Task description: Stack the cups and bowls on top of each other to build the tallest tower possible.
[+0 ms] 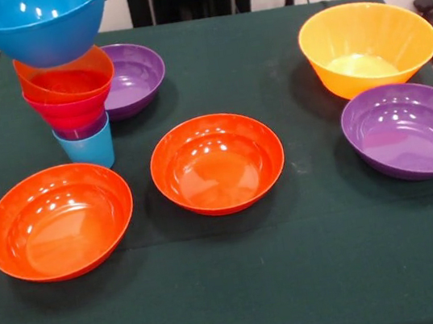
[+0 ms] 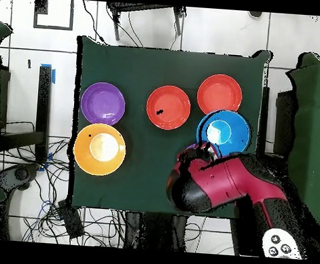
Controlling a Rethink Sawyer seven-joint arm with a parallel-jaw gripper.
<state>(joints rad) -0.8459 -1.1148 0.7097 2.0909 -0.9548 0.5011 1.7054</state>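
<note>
The tower stands at the left of the front view. Its base is a light blue cup holding a purple cup, of which only the rim shows. Above come a pink bowl, a small orange bowl and a blue bowl, which my gripper holds slightly tilted over them. From overhead the blue bowl hides the stack. My gripper is at the end of the red arm, holding the blue bowl's rim.
Two orange-red bowls lie in front of the tower. A purple bowl sits just behind it. The yellow-orange bowl and another purple bowl are at the right. All of them rest on a green cloth.
</note>
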